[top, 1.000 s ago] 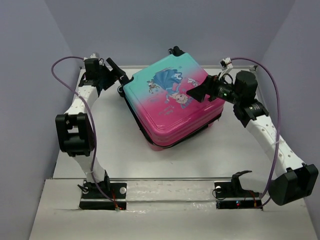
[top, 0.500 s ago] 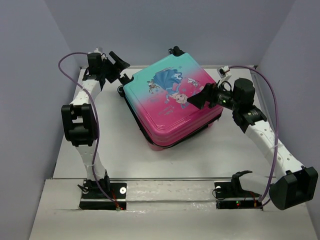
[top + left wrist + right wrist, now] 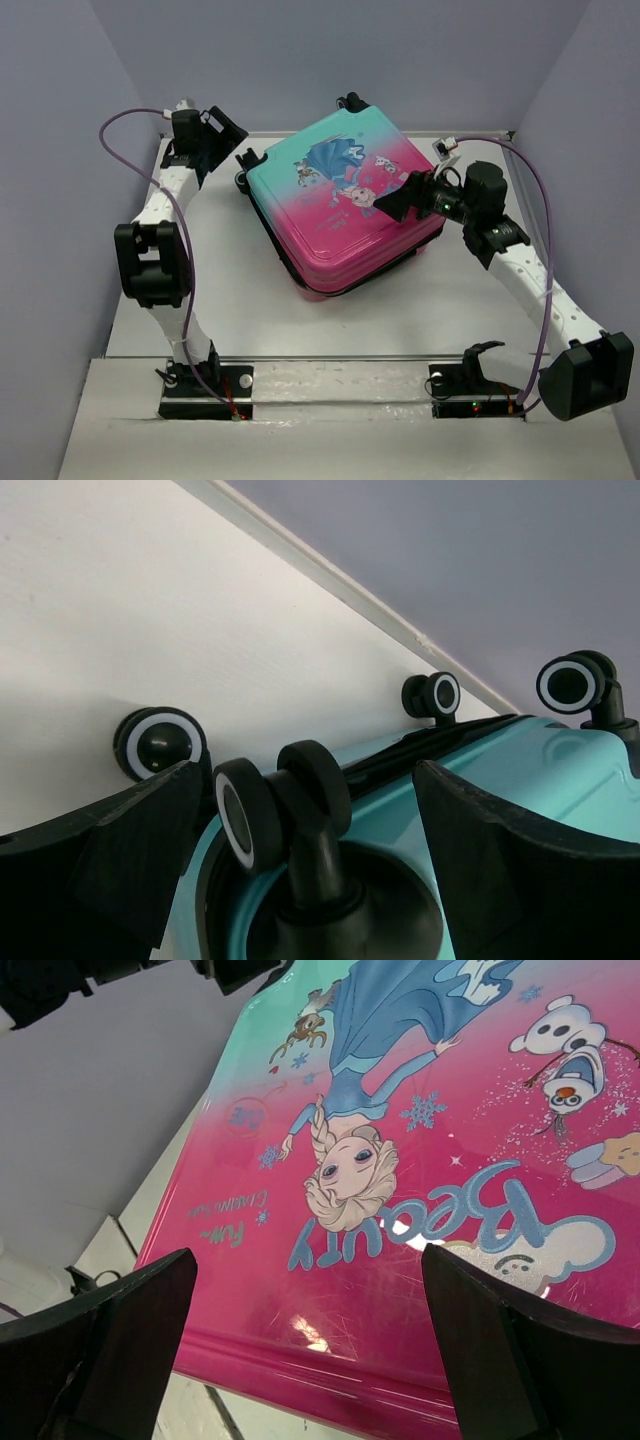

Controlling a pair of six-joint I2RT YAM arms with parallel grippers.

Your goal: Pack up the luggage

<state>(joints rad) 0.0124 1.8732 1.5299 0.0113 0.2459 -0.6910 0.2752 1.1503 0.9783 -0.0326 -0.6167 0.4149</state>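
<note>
The luggage [image 3: 335, 205] lies flat and closed on the white table [image 3: 230, 290], turned diagonally, with its teal end far and its pink end near. My left gripper [image 3: 234, 140] hovers at the far left corner. In the left wrist view it [image 3: 305, 780] is open, and a black caster wheel [image 3: 262, 805] stands between its fingers without touching them. My right gripper [image 3: 392, 202] is over the right part of the lid. In the right wrist view it [image 3: 308, 1260] is open above the pink lid [image 3: 420, 1290] near the princess print [image 3: 350, 1170], holding nothing.
More black wheels [image 3: 160, 742] [image 3: 433, 694] [image 3: 575, 683] stick out at the suitcase's teal end, close to the back wall [image 3: 450, 560]. Purple cables loop over both arms [image 3: 135, 125] [image 3: 545, 190]. The arm bases [image 3: 205, 385] [image 3: 475, 385] sit at the near edge.
My right gripper has come down and a little nearer over the lid. My left arm has shifted slightly at the far left corner. Both stay open; the suitcase has not moved.
</note>
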